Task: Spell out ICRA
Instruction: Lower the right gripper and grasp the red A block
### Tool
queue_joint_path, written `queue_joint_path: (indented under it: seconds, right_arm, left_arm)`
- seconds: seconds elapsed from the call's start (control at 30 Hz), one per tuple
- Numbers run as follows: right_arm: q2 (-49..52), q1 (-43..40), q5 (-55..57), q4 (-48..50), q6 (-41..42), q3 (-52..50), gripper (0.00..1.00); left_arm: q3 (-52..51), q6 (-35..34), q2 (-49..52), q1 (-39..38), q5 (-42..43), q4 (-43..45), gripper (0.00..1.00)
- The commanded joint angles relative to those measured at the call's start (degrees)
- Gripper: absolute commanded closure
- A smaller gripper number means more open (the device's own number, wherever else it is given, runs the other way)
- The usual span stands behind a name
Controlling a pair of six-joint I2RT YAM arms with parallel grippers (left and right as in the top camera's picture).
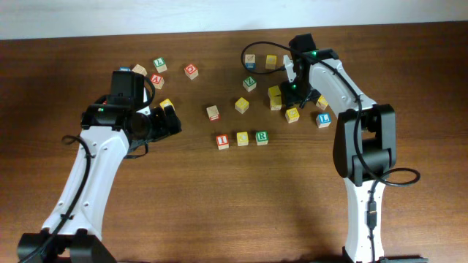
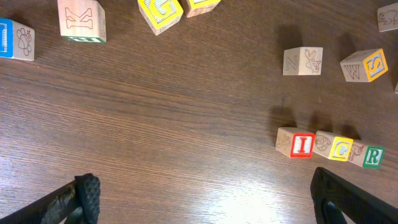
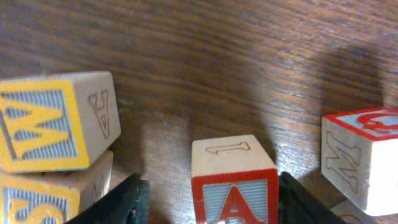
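Surface: dark wood table (image 1: 183,190).
Right gripper (image 3: 214,193): parted astride A cube (image 3: 235,186), contact unclear.
Left gripper (image 2: 204,183): wide, empty.
Risk: snagging adjacent W cube (image 3: 43,121).

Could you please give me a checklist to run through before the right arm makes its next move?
1. The A block sits between the fingers of the right gripper: ok.
2. Jaws closed on it: not ok; a gap shows on one side.
3. The W block and the red-bordered block are clear of the fingers: cannot tell; both stand close.
4. The I block, C block and R block stand in a row: ok.
5. The table is bare just past the R block: ok.
6. The left gripper is open, empty and apart from the row: ok.
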Motion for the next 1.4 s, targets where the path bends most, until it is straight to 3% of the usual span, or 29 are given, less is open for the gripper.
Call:
queue_joint_path:
  seconds: [0.0,0.33,0.57,0.77,0.93,1.17,1.3,1.37]
  right_arm:
    - [0.52,-0.76,0.44,0.98,0.52,-0.04,0.55]
    - [0.50,-1.22,0.26,2.05,0.83,0.15,0.75]
    - [0.09,-1.22,0.24,-2.47,3.41,4.17,0.75]
    - [-0.11,-1.11,-0.74,-16.85,3.39,15.52,0.80]
    - [-0.57,-1.11,-11.69,-34.14,3.39,23.87,0.79]
    - [-0.55,0.92,-13.66,-42.73,3.17,20.26,0.75]
    - [-0.55,4.57,-13.66,-37.88,4.00,11.32,0.76]
    - [-0.55,5.86,-13.68,-33.18,8.41,6.43,0.76]
  left_arm:
    - [0.24,-0.46,0.35,-0.17,-0.61,0.04,0.01]
    - [0.24,-0.48,0.35,-0.17,-0.61,0.07,0.01]
    - [0.24,-0.46,0.35,-0.17,-0.61,0.07,0.01]
    - [0.24,-0.46,0.35,-0.17,-0.61,0.07,0.01]
    - [0.24,-0.46,0.35,-0.17,-0.61,0.04,0.01]
    - [0.24,-0.46,0.35,-0.17,-0.61,0.07,0.01]
    - [0.24,-0.48,0.35,-0.17,-0.61,0.07,0.01]
    - [0.24,-0.48,0.35,-0.17,-0.61,0.04,0.01]
